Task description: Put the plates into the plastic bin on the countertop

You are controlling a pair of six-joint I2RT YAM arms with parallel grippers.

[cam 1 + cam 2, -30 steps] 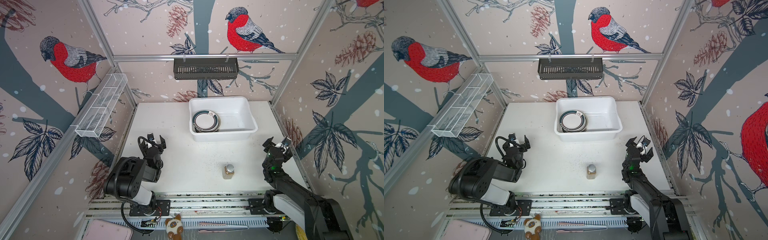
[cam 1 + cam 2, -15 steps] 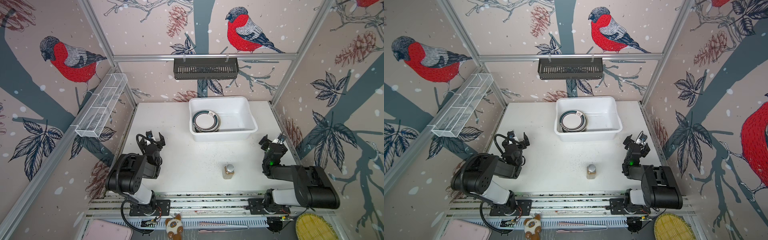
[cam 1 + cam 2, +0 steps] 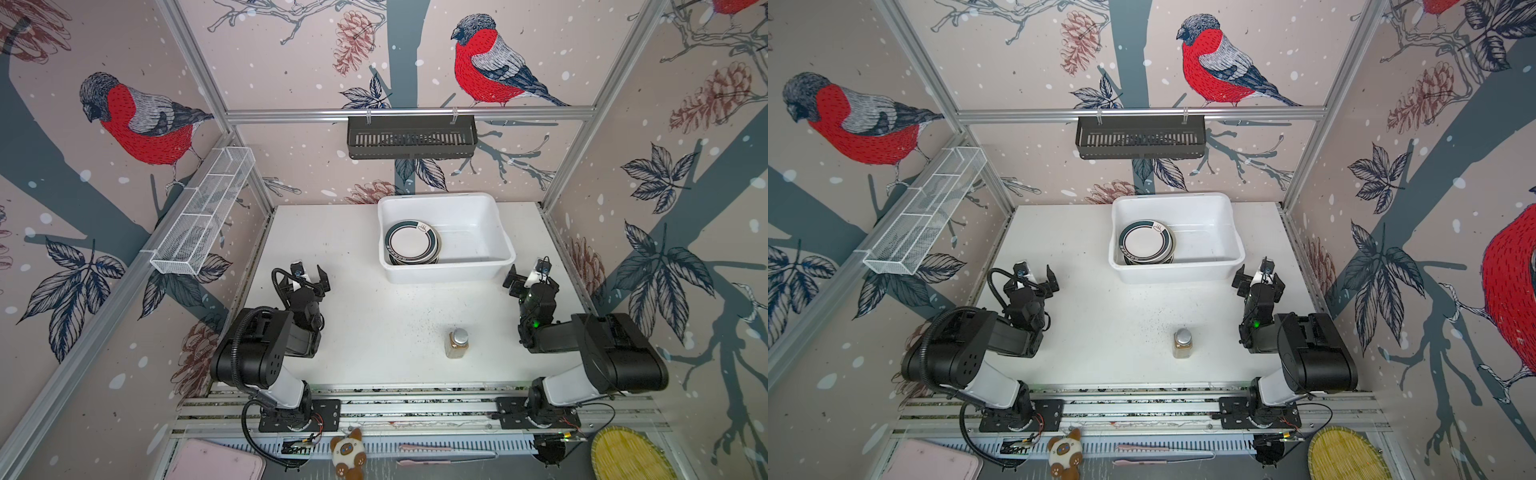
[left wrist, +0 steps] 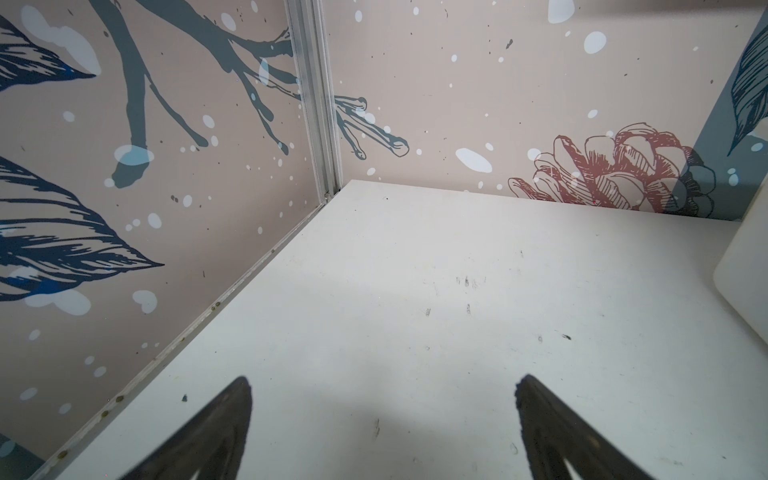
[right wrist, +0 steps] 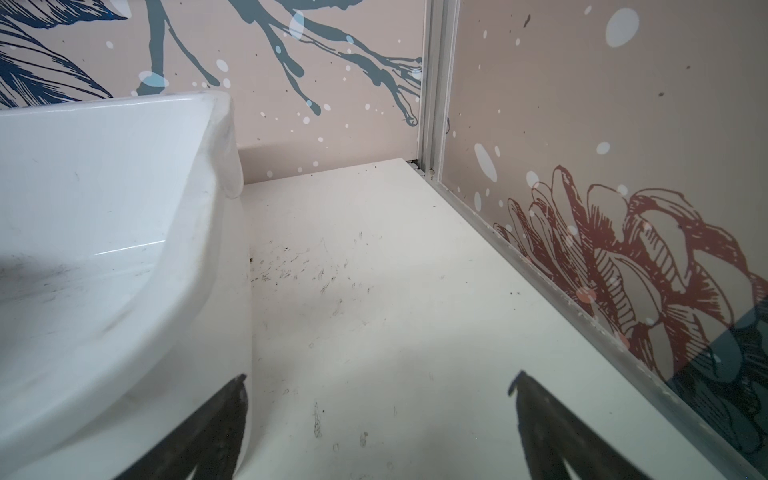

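A lab test cell: aluminium rails (image 3: 409, 113), bird-printed walls (image 3: 291, 62).

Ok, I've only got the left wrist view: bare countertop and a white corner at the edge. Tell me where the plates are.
Observer: The plates sit stacked inside the plastic bin, in its left half in both top views.
Operator: Check the countertop for stragglers.
Observer: I can see no plate out on the countertop. Only a small amber bottle with a silver cap stands there, upright, right of the middle in both top views.
Operator: Report the right gripper.
Observer: The right gripper is open and holds nothing, close by the bin's near right corner.
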